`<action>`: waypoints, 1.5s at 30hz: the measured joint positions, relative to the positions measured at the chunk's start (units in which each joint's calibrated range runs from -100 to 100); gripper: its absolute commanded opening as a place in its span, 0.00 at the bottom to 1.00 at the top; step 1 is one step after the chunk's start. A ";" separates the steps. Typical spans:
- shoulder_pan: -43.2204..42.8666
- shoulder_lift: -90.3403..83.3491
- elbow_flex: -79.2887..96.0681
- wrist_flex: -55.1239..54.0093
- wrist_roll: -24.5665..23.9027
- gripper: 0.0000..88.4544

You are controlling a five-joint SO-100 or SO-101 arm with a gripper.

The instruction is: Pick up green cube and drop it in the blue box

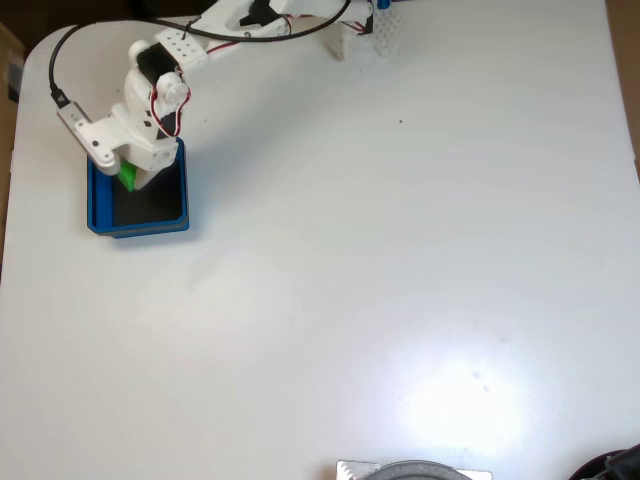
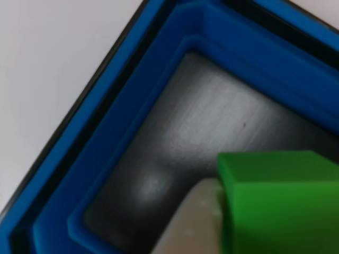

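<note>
In the fixed view the blue box [image 1: 137, 222] sits at the table's left side, its dark floor showing. My white gripper [image 1: 131, 180] hangs over the box's far half, shut on the green cube [image 1: 127, 177], which peeks out between the fingers. In the other view the green cube [image 2: 280, 203] fills the lower right, close to the lens and above the box's black floor. A pale finger [image 2: 190, 227] presses against the cube's left face, and the blue box wall [image 2: 122, 132] runs diagonally around them.
The white arm reaches in from the top edge, where small white parts [image 1: 336, 40] stand. A grey round object [image 1: 415, 470] lies at the bottom edge and a dark thing [image 1: 612, 466] at the bottom right corner. The table's left edge passes close to the box.
</note>
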 measured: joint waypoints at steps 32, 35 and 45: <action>0.07 0.17 0.00 -0.66 0.00 0.22; 0.07 0.17 0.00 -0.66 0.00 0.22; 0.07 0.17 0.00 -0.66 0.00 0.22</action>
